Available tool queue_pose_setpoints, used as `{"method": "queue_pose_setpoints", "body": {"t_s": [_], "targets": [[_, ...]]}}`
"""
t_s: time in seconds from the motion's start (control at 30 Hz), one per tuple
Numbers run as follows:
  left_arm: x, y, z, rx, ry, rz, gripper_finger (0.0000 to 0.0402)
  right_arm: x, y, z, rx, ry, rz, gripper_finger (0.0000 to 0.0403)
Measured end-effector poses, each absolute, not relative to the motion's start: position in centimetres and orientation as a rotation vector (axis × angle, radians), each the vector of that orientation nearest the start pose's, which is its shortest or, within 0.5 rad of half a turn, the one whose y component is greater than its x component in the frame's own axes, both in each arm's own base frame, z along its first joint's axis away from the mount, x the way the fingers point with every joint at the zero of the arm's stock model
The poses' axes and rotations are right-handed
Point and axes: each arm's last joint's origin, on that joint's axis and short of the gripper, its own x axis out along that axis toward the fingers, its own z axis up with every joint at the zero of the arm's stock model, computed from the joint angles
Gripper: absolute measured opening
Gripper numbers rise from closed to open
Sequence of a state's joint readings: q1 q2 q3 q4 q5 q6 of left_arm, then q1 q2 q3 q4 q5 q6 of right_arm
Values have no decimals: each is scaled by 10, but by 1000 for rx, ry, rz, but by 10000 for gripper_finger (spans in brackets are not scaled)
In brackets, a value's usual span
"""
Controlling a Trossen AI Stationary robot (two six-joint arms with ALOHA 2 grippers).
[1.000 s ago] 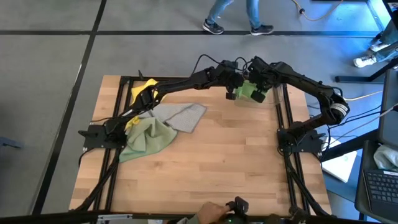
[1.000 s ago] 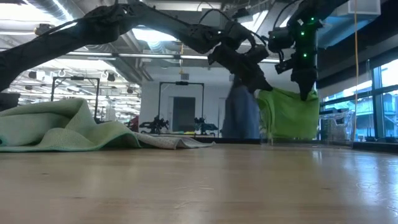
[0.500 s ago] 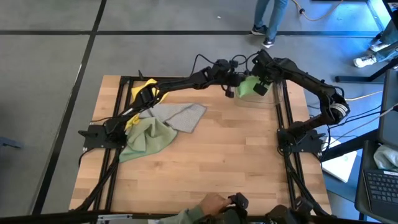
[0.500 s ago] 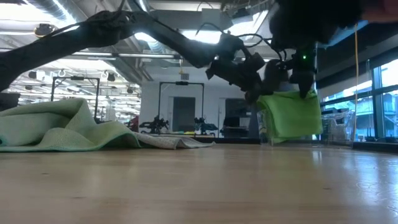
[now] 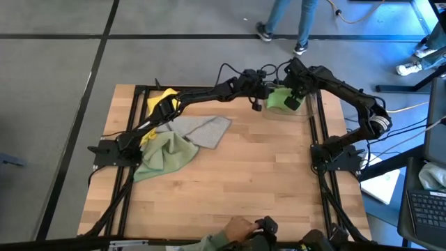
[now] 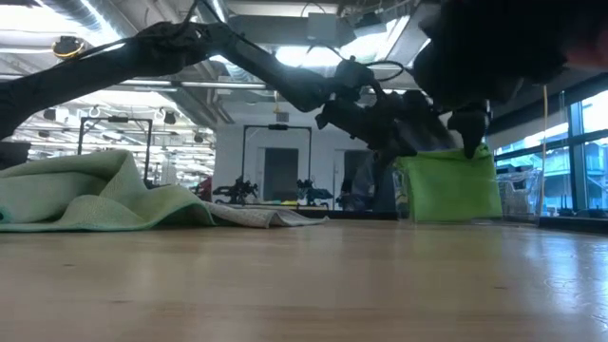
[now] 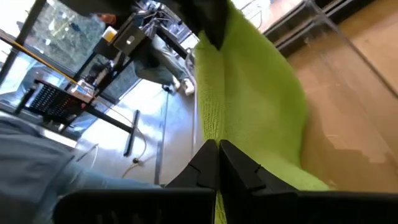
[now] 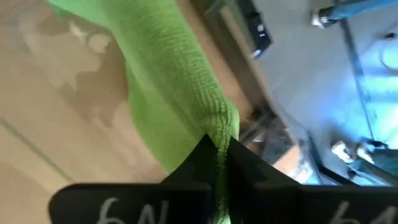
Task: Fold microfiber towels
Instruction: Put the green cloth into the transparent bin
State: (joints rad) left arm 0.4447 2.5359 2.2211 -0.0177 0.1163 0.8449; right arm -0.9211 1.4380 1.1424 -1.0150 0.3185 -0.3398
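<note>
I see the wooden table (image 5: 237, 174) filling most of the overhead view, with both arms reaching to its far right corner. The left arm stretches diagonally across from its base on the near-left side, and the right arm bends in from the right edge. On the left part of the table lies a heap of three cloths: the pale olive-green towel (image 5: 162, 155) rumpled nearest the left base, the grey-beige towel (image 5: 204, 130) spread just beside it and touching it, and the yellow towel (image 5: 160, 101) partly hidden under the left arm toward the far edge. A clear plastic bin (image 5: 296, 111) stands at the far right corner. The bright green towel (image 5: 277, 99) hangs between the two grippers at that bin; from table height its lower edge looks close to the tabletop, though I cannot tell whether it touches. My left gripper (image 5: 261, 93) is clamped on one top corner of the green towel, fingers pinched together on the fabric. My right gripper (image 5: 296, 94) pinches the other top corner, fingers likewise closed on the cloth. A person's hand (image 5: 240, 229) rests at the near edge
</note>
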Motion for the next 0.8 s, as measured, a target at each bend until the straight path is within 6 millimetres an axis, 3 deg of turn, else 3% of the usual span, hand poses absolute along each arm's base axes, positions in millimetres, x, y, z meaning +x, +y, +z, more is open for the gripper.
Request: {"method": "queue_pose_setpoints", "body": {"t_s": [0.23,0.33,0.5,0.8], "targets": [[526,246,207,781,400,159,1,148,-218,248,95,1482,-827,16],[525,250,210,844,409,238,3,147,-223,249,62,1462,-879,16],[523,256,210,791,431,285,1,146,-224,248,59,1471,-901,16],[533,226,200,823,488,136,3,144,-215,245,173,1482,-786,16]]}}
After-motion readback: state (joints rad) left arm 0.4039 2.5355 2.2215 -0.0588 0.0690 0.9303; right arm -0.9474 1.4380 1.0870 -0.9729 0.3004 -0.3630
